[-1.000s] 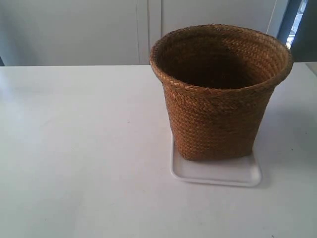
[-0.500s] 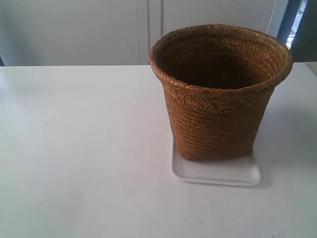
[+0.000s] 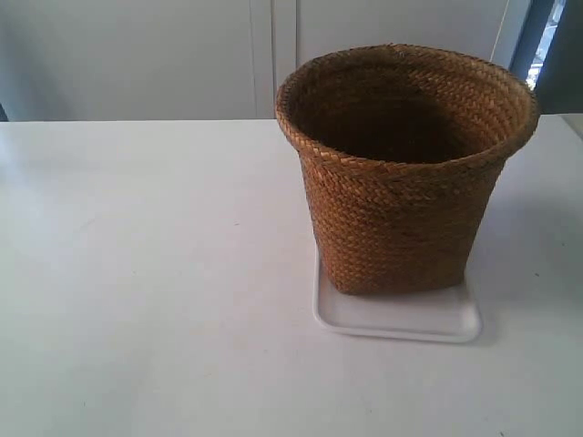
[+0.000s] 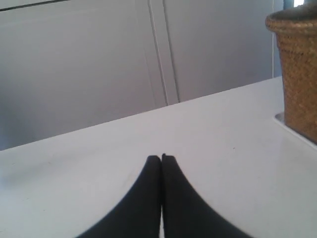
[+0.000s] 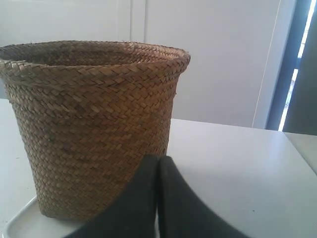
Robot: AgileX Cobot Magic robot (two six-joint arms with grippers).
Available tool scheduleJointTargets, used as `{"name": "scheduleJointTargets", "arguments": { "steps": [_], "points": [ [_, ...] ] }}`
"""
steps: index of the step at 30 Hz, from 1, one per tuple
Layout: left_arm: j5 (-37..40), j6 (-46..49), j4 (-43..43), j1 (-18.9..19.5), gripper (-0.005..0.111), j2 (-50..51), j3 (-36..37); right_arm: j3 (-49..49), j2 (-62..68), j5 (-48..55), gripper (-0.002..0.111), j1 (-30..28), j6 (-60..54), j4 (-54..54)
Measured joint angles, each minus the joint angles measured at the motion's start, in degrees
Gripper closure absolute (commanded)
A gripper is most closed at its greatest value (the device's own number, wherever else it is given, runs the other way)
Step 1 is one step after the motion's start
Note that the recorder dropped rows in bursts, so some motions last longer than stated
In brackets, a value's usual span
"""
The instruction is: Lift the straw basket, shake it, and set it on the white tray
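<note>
The straw basket (image 3: pixel 401 182), brown and woven with a braided rim, stands upright on the white tray (image 3: pixel 401 319) at the right of the exterior view. Neither arm shows in that view. In the left wrist view my left gripper (image 4: pixel 161 157) is shut with nothing in it, low over the table, and the straw basket (image 4: pixel 299 69) and a corner of the white tray (image 4: pixel 280 118) sit off to one side. In the right wrist view my right gripper (image 5: pixel 158 158) is shut and empty, close in front of the straw basket (image 5: pixel 94 124), which rests on the white tray (image 5: pixel 20 225).
The white table (image 3: pixel 155 273) stretches wide at the exterior view's left. A pale cabinet wall (image 3: pixel 182 55) runs behind the table's far edge. A dark window frame (image 3: pixel 547 45) stands at the back right.
</note>
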State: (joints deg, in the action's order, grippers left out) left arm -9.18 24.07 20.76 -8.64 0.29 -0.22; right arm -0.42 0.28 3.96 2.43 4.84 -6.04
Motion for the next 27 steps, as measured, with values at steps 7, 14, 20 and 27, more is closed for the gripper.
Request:
{"name": "scheduleJointTargets", "arguments": {
  "steps": [7,14,20,27],
  "points": [
    [11.1,-6.2,-9.3,6.4,0.107,0.0,0.0,0.0,0.0,0.0,0.108,0.0,0.0,0.0],
    [10.6,-10.7,-12.7,11.9,0.107,0.0,0.0,0.0,0.0,0.1,0.108,0.0,0.0,0.0],
    [10.4,-10.7,-12.8,11.9,0.107,0.0,0.0,0.0,0.0,0.1,0.108,0.0,0.0,0.0],
    [10.4,-10.7,-12.8,11.9,0.107,0.0,0.0,0.0,0.0,0.1,0.108,0.0,0.0,0.0]
  ]
}}
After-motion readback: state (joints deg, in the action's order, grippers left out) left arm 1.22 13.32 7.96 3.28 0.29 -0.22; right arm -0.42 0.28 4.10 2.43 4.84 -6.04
